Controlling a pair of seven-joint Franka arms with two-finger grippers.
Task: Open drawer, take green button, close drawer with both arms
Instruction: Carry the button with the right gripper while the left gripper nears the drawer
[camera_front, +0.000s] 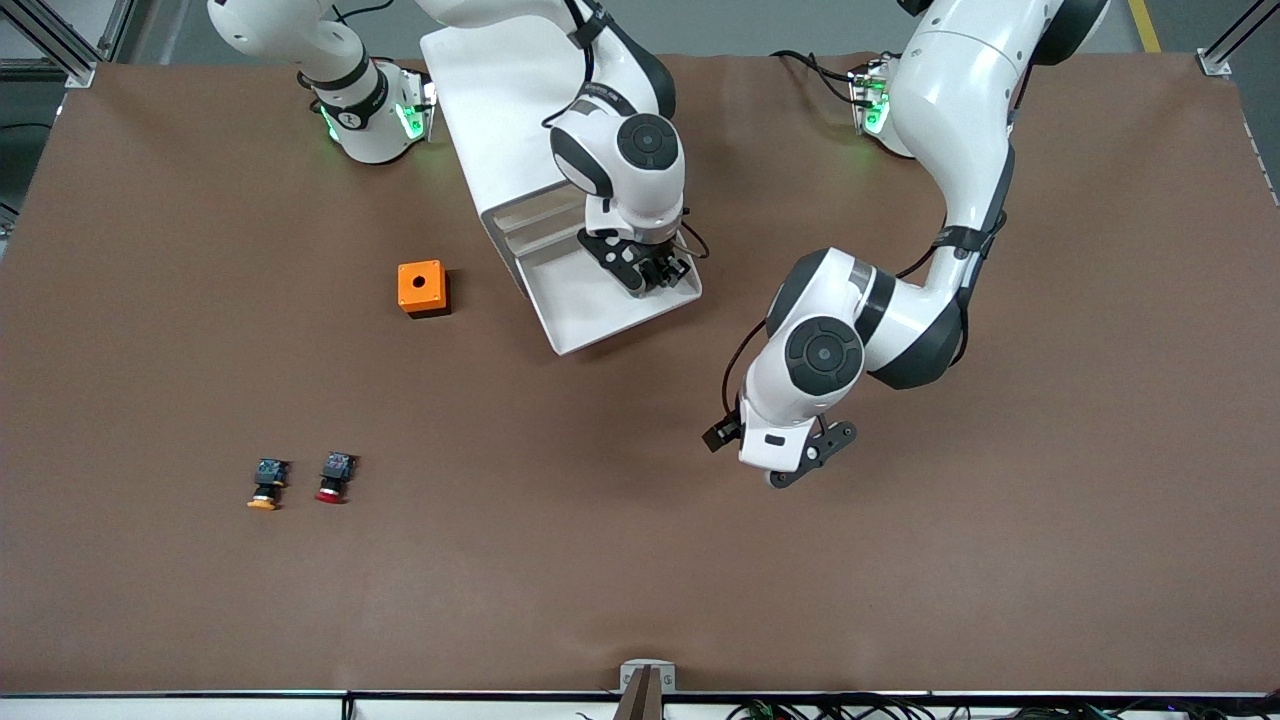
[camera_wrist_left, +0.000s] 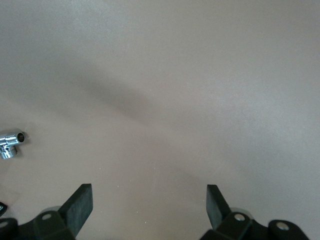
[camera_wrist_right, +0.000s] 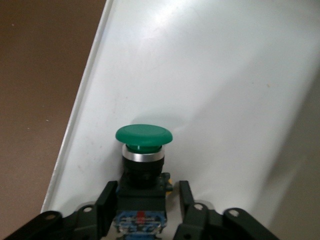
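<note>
Jaws of right gripper (camera_wrist_right: 145, 210) close around button (camera_wrist_right: 143, 137), visible only by wrist view.

Button (camera_wrist_right: 143, 145) in open drawer (camera_front: 600, 300)

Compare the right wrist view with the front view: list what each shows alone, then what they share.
Only the right wrist view shows the green button, its black body between the right tool's closing fingers. Only the front view shows the orange box, the orange-capped button, the red-capped button and the left tool over bare table. Both show the open white drawer and the brown table.
</note>
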